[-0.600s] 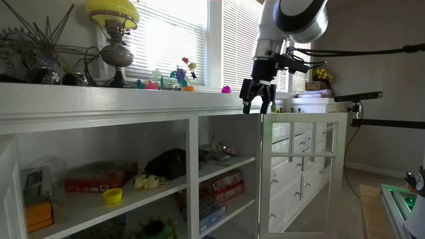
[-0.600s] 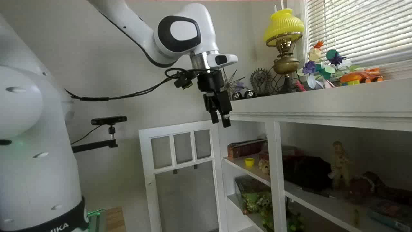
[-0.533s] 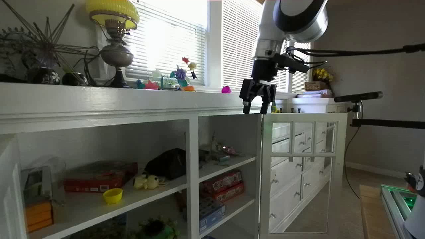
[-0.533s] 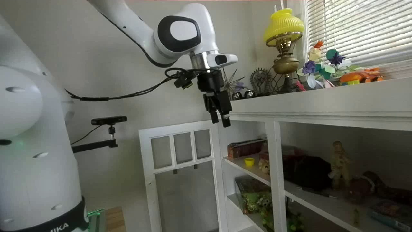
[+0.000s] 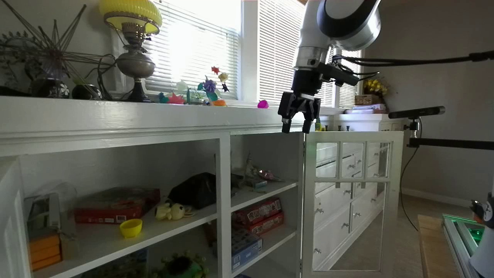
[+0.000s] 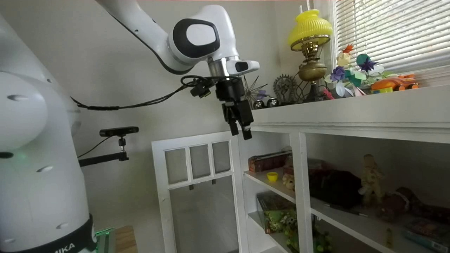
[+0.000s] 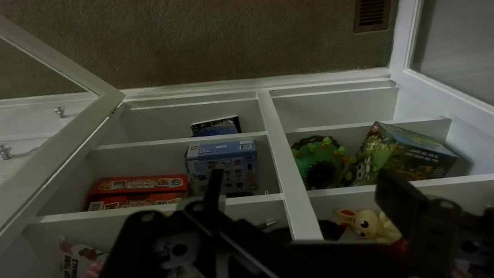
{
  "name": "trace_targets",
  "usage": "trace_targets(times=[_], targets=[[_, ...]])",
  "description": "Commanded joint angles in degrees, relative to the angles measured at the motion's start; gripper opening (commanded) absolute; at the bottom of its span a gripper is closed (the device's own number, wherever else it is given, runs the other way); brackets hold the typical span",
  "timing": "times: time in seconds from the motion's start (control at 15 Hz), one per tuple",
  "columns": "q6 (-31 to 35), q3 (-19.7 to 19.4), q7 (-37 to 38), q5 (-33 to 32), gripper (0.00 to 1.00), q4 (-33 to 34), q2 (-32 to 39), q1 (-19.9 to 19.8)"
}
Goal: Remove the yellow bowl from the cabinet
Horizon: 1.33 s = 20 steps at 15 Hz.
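The yellow bowl (image 5: 131, 228) sits upright on the upper shelf of the white cabinet (image 5: 115, 116), near the shelf's front edge. It also shows in an exterior view (image 6: 272, 176), between a red box and a cream plush toy. The bowl does not show in the wrist view, where the cabinet's divider (image 7: 287, 166) is seen from above. My gripper (image 5: 296, 128) is open, with nothing between its fingers, and points down. It hangs at about the cabinet top's height, well above and away from the bowl. It also shows open in an exterior view (image 6: 240, 132) and in the wrist view (image 7: 302, 179).
Open doors with glass panes (image 5: 353, 179) (image 6: 200, 175) stand at the cabinet's ends. A red box (image 5: 112, 210), an orange stack (image 5: 45, 251) and a cream plush toy (image 5: 171, 211) are near the bowl. A lamp (image 6: 312, 70) and paper flowers (image 6: 351, 75) stand on the cabinet top.
My gripper has sunk by a very small amount and stays open. The bowl and the other things have not moved.
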Motion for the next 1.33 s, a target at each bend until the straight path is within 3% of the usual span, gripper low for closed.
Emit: trace_targets(times=[0.0,0.2,0.47,0.73,0.87,0.93,1.0,1.27], targets=[[6.96,-0.15,-2.73,2.94,1.00,1.00,7.02,2.90],[14.63,0.15,-5.11,4.60,1.00,2.34,14.51,6.21],[23.76,-0.29,-17.09,8.39,1.00,6.25,25.69,11.23],[25.06,2.81,-30.64,10.61,1.00,12.46,34.82,10.73],[26.25,5.12,-34.34,8.20,1.00,15.70,38.91,9.61],[26.64,5.27,-34.51,4.75,1.00,17.37,40.81,9.46],[25.26,5.41,-30.60,6.06,1.00,13.04,36.04,9.01],[26.07,6.53,-32.33,4.57,1.00,16.62,40.38,8.49]])
